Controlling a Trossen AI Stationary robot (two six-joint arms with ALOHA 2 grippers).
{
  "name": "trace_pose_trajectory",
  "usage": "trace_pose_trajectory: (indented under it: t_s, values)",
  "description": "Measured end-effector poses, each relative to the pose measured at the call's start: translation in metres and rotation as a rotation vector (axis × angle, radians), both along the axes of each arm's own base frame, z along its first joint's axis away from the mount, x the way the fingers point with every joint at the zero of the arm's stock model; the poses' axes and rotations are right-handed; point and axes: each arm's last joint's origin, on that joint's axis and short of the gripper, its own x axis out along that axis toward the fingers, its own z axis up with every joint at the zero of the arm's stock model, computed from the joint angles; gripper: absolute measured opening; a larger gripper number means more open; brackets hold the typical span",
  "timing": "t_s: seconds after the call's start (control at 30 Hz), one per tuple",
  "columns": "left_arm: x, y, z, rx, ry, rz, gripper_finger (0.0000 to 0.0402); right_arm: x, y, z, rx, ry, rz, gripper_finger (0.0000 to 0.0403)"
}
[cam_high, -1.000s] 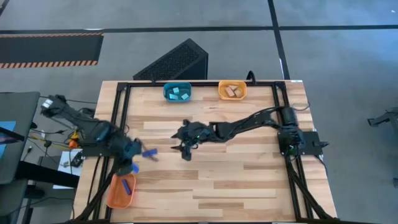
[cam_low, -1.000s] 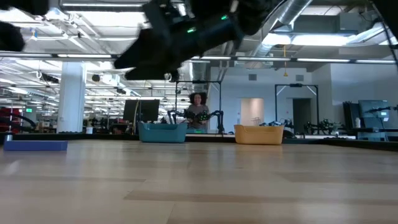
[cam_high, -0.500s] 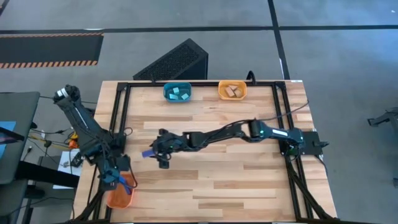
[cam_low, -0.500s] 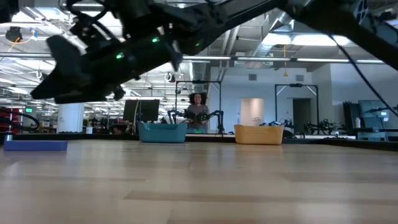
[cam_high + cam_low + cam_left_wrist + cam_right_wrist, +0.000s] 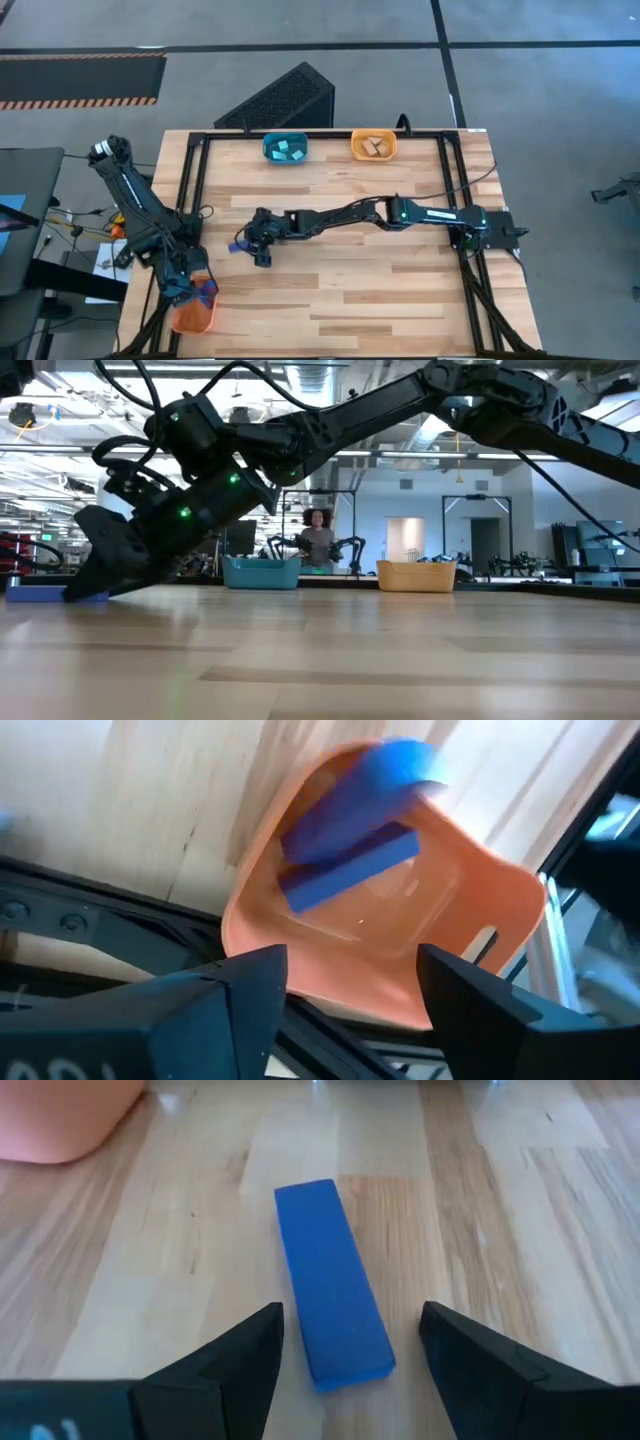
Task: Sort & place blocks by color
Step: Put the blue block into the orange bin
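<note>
Pale wooden table planks (image 5: 380, 290) carry a flat, dark blue oblong block (image 5: 330, 1280), which lies between the spread, empty fingers of the right gripper (image 5: 256, 247), a gap on either side. The left wrist view shows two more blue blocks (image 5: 350, 870) in the orange tray (image 5: 480, 950), the upper one blurred, beneath the left gripper (image 5: 350, 980), parted and empty. Beyond the table, the low view shows a workshop hall and a person (image 5: 318, 540) behind the teal tray (image 5: 262, 572).

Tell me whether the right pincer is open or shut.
Open: the right pincer has its fingers spread either side of the blue block, which lies flat on the table.
</note>
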Motion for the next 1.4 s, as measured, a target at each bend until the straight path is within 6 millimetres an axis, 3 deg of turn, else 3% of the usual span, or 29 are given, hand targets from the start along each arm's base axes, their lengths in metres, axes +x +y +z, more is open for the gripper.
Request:
trace_pose_trajectory:
  t_s: [0.27, 0.37, 0.57, 0.67, 0.8, 0.97, 1.17, 1.27, 1.4]
  values:
    - [0.010, 0.003, 0.011, 0.009, -0.059, 0.119, 0.0209, -0.004, -0.006, -0.005, 0.014, 0.076, 0.021, 0.0245]
    - [0.014, 0.005, 0.022, 0.058, -0.165, 0.148, 0.0202, -0.005, -0.009, -0.004, 0.015, 0.097, 0.019, 0.0205]
    - [0.013, 0.019, 0.038, 0.260, -0.318, 0.209, 0.0190, -0.011, -0.020, 0.008, 0.123, 0.164, -0.023, 0.0086]
    - [0.011, 0.026, 0.043, 0.316, -0.405, 0.245, 0.0188, -0.016, -0.031, 0.018, 0.181, 0.208, 0.003, 0.0070]
    - [0.010, 0.036, 0.049, 0.406, -0.574, 0.288, 0.0188, -0.032, -0.042, 0.055, 0.109, 0.279, 0.045, 0.0070]
    - [0.013, 0.043, 0.056, 0.560, -0.812, 0.375, 0.0188, -0.065, -0.044, 0.130, -0.020, 0.333, 0.124, 0.0070]
    - [0.019, 0.041, 0.062, 0.714, -1.022, 0.409, 0.0213, -0.094, -0.031, 0.212, -0.085, 0.184, 0.141, 0.0070]
    - [0.021, 0.040, 0.064, 0.791, -1.061, 0.335, 0.0250, -0.100, -0.029, 0.234, -0.131, 0.109, 0.098, 0.0070]
    - [0.027, 0.045, 0.065, 0.897, -1.024, 0.248, 0.0291, -0.102, -0.023, 0.246, -0.192, 0.058, 0.026, 0.0070]
